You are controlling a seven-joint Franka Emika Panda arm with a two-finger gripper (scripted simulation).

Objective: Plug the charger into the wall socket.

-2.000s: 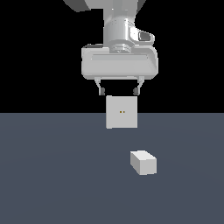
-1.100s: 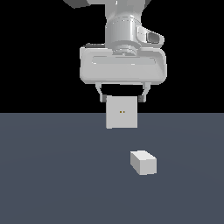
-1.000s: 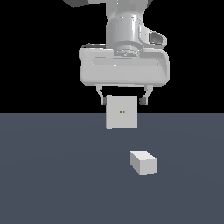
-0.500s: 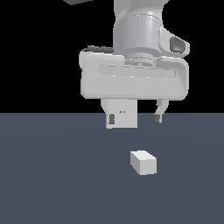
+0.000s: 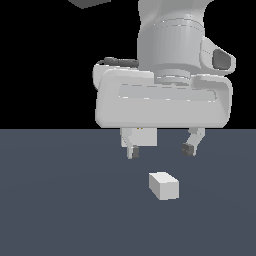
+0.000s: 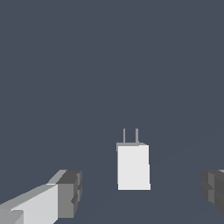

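The charger is a small off-white block lying flat on the dark grey floor; the wrist view shows the charger with two thin prongs at one end. My gripper hangs open just above and slightly behind it, holding nothing. Its dark-tipped fingers stand well wider apart than the block. The wall socket is mostly hidden behind my hand; only a strip of the off-white plate shows beneath the palm.
Dark grey floor spreads around the charger on all sides. My large white hand body fills the upper middle of the exterior view.
My gripper has come down and toward the camera, now looming larger and covering most of the wall socket. It stays open. The charger has not moved.
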